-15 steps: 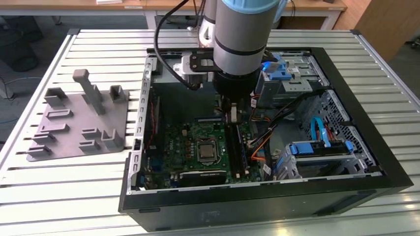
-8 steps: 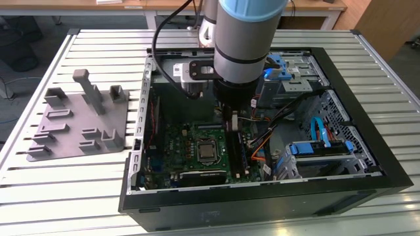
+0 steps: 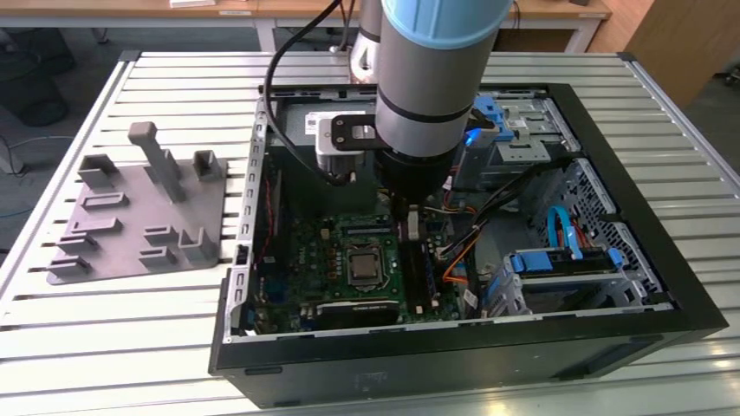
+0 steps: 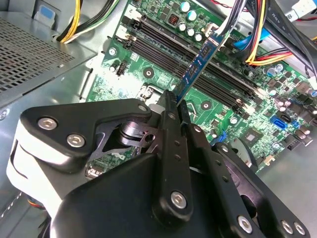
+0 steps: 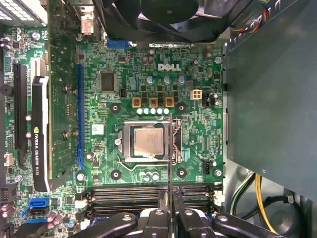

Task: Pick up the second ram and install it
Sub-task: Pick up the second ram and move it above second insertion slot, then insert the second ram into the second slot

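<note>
Slatted metal table (image 3: 116,347) underneath, wooden desks (image 3: 139,9) behind at twelve o'clock in the exterior view. On the slats, an open computer case (image 3: 647,329) lying on its side. At nine o'clock from it, just beside its wall, a grey tray (image 3: 139,217) with upright posts. Inside the case, a green motherboard (image 3: 347,260) toward seven o'clock of the opening and a metal drive cage (image 3: 613,251) with blue clips toward three o'clock. Reaching down from twelve o'clock into the middle of the case, the arm (image 3: 439,69), with the gripper (image 3: 411,217) low over the board, at about one o'clock from the processor (image 3: 366,266).

Fingers closed on the second ram (image 4: 198,67): in the second wrist view, black fingertips pinch one end of the blue stick. Juts out from the fingertips and crosses slantwise above the long black memory slots (image 4: 168,47), seated in none of them. Cannot tell whether its far end touches anything. Yellow cables (image 4: 79,25) well apart from it, by the perforated metal wall.

In the first wrist view, appears edge-on as a thin dark line running from the fingertips across the rim of the processor socket. Slots lie just beside the fingers. Also on that board: a graphics card (image 5: 39,139) standing in its slot, a black fan (image 5: 173,15), and a grey power supply box (image 5: 272,89) alongside.
</note>
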